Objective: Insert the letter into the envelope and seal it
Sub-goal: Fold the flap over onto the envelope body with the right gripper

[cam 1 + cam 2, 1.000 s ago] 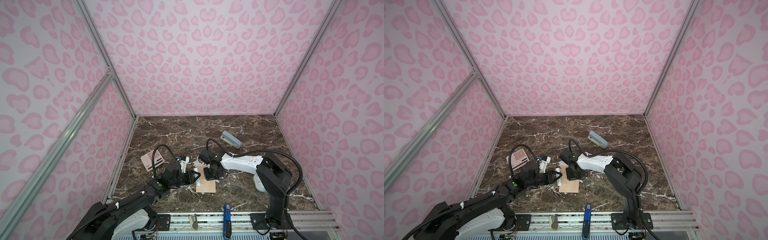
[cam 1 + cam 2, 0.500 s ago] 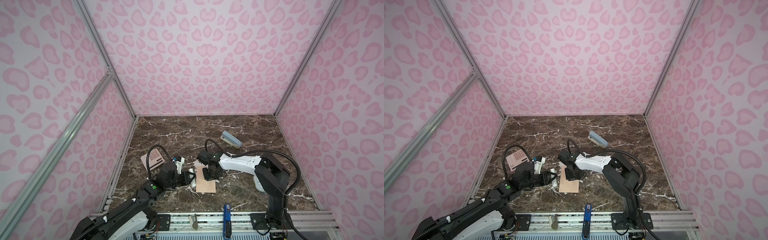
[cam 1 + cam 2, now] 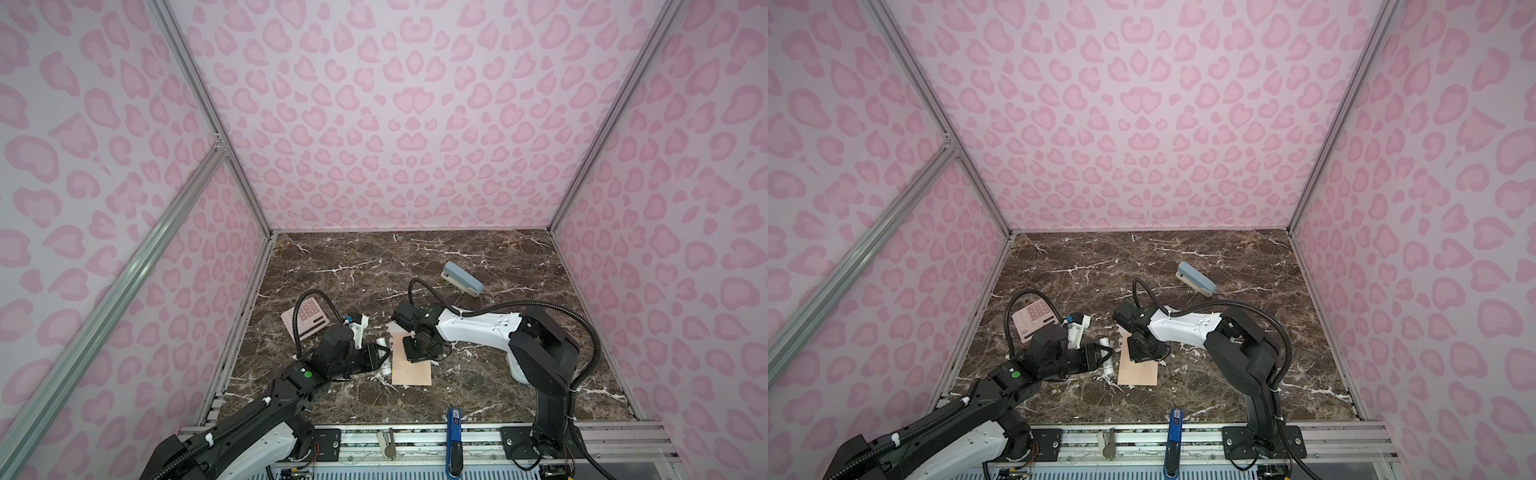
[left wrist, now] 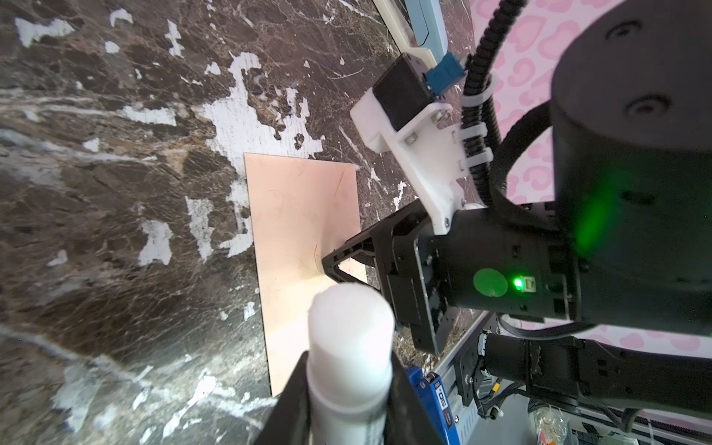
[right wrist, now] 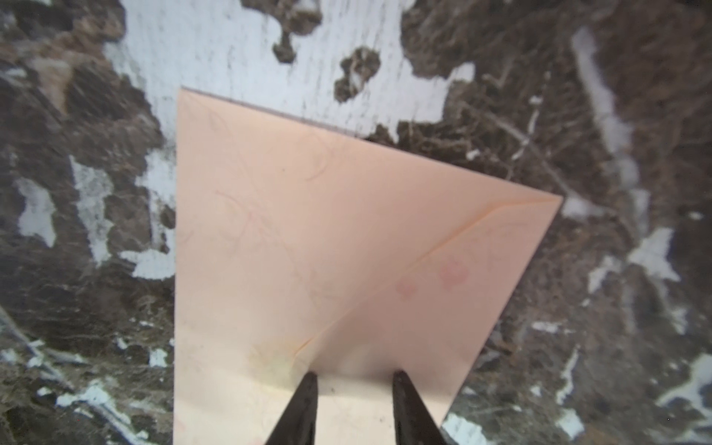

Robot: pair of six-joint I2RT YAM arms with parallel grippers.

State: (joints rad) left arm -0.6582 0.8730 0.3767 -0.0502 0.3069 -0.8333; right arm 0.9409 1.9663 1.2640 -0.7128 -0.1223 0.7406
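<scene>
Sealing seems the step in hand: the envelope (image 3: 411, 365) lies flat on the marble table (image 3: 457, 257), its flap (image 5: 443, 308) folded down, the right gripper (image 5: 352, 389) resting tips-down on it with jaws narrowly parted and empty, the left gripper (image 3: 374, 359) beside it clamping a white glue stick (image 4: 350, 346). Next should come firm pressing along the flap edge; the letter shows nowhere, presumably inside, and whether glue holds is unclear

The envelope (image 3: 411, 372) is lying lower centre in a top view, on the marble table (image 3: 465, 390).
The right gripper (image 3: 417, 355) is covering the envelope's upper end, while the left gripper (image 3: 385, 356), just beside its left edge, is holding a white tube (image 3: 380, 342). A pink calculator (image 3: 307, 320) is lying further left, and a grey-blue stapler (image 3: 462, 278) upper right.
</scene>
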